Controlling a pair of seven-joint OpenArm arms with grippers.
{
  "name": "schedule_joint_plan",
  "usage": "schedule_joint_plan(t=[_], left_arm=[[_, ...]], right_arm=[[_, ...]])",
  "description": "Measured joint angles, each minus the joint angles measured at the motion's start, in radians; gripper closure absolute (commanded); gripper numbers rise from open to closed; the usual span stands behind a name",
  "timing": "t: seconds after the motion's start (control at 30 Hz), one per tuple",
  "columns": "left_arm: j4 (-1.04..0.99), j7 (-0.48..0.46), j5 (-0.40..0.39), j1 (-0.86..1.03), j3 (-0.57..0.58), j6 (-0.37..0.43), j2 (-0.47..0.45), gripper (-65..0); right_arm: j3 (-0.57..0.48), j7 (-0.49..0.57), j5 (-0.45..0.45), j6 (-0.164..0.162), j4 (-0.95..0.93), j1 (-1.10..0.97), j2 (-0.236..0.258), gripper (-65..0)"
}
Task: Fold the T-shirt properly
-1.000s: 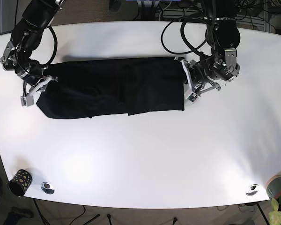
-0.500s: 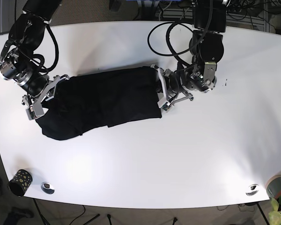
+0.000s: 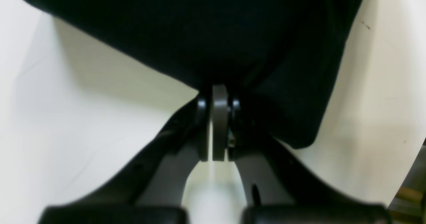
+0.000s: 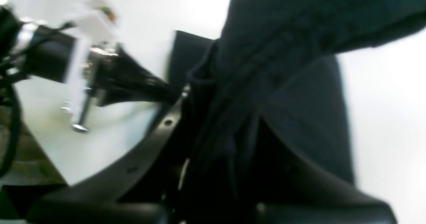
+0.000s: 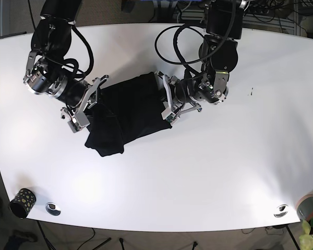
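The black T-shirt (image 5: pixel 126 109) is bunched in the middle of the white table (image 5: pixel 198 177), lifted at the end in my right gripper. My left gripper (image 5: pixel 166 102), on the base view's right, is shut on the shirt's right edge; in the left wrist view its fingertips (image 3: pixel 218 99) pinch the black cloth (image 3: pixel 206 31). My right gripper (image 5: pixel 87 104), on the base view's left, is shut on the shirt's left end. In the right wrist view the cloth (image 4: pixel 266 84) fills the view between the fingers. The two grippers are close together.
A dark patterned cup (image 5: pixel 22 202) stands at the front left corner. Two round metal inserts (image 5: pixel 53 208) (image 5: pixel 280 211) sit near the front edge. A grey pot with a plant (image 5: pixel 309 208) is at the front right corner. Cables (image 5: pixel 190 36) hang behind the left arm.
Both grippers moved toward each other, the right one rightward and the left one leftward, carrying the shirt's ends. The shirt went from a long flat strip to a short bunched shape.
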Motion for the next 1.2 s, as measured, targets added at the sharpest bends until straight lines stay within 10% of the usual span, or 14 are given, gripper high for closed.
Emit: schedule_joint_plan(t=[0.5,0.83,1.2], left_arm=[[0.000,0.002,0.000,0.001,-0.001,0.000,0.003,0.0],[0.000,0.002,-0.001,0.002,-0.001,0.000,0.003,0.0],[0.076,0.022,0.013,0.024,-0.032,-0.004,0.005,0.0]], right_arm=[[-0.014,0.034,-0.160,-0.004,-0.178,0.098,-0.089,-19.8],[-0.144,0.064,-0.164,-0.003,-0.215,0.095,-0.084,-57.4],[-0.145,0.064,-0.158,-0.004,-0.147,0.093,-0.078,-56.0]])
